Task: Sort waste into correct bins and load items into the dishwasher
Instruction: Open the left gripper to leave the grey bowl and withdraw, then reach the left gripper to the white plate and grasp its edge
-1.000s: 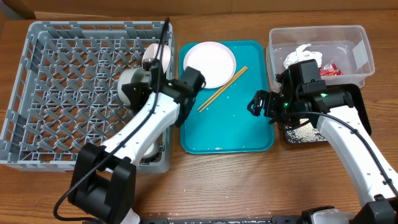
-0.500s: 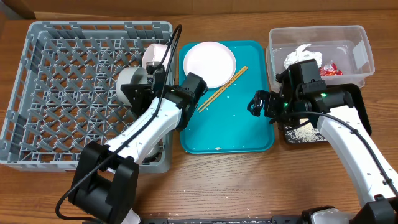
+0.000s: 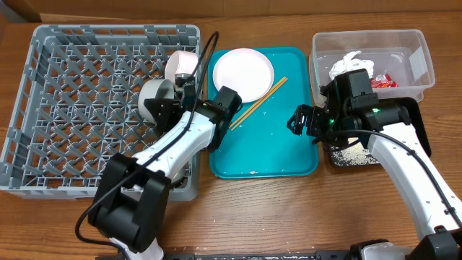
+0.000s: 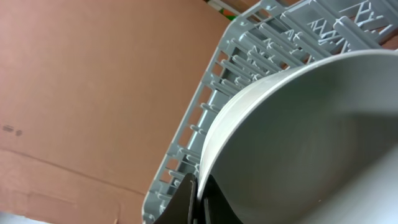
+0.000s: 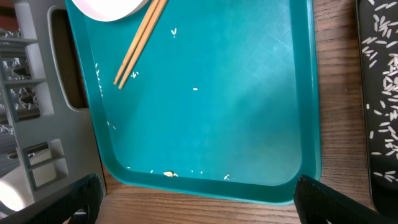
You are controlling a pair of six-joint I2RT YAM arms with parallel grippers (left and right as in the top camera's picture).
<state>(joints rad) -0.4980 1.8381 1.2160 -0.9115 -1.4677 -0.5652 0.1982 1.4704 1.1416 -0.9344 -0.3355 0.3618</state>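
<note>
**Rack** (image 3: 72, 108): grey, on the left of the surface (image 3: 238, 209).

**Bowl** (image 4: 298, 137): white, tipped on its edge at the rack's right side. The left pincer (image 4: 198, 202) is clamped on its rim.

**Second bowl** (image 3: 180, 63): also on edge, just beyond the first and near the rack's right wall.

**Teal tray** (image 3: 274, 144): between the rack and the bins.

**Plate** (image 3: 243, 74): lies flat in the teal tray's far left part.

**Chopsticks** (image 3: 258, 103): side by side on the teal tray, long axis diagonal. The far ends point to the tray's far right and pass just beside the plate. The near ends point toward the rack.

**Right pincer** (image 3: 297, 121): jaws wide apart and holding nothing, over the teal tray's right edge.

**Tub** (image 3: 426, 65): clear, far right. It holds a napkin (image 3: 351, 63) and a wrapper (image 3: 384, 81).

**Black tray** (image 5: 376, 186): nearer than the tub, partly under the right arm, with rice (image 5: 379, 74) scattered in it.
</note>
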